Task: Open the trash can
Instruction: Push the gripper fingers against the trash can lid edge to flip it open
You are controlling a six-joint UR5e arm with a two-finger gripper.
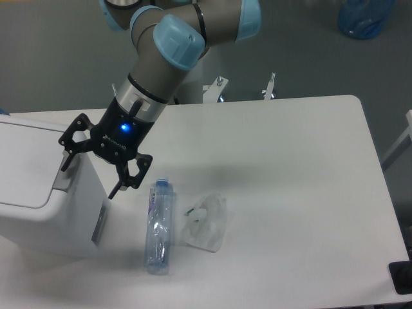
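Observation:
The trash can [38, 193] is a large white boxy bin at the left edge of the table, its flat lid [22, 161] down. Its grey push tab [66, 177] runs along the lid's right side. My gripper [89, 180] hangs open over the bin's right edge, one finger by the tab and the other just off the bin's right wall. Nothing is between the fingers. I cannot tell if a finger touches the tab.
A clear plastic bottle with a blue cap [158, 225] lies on the white table [290, 193] right of the bin. A small translucent white bag [206, 222] lies beside it. A blue object [365, 18] sits on the floor at the back right.

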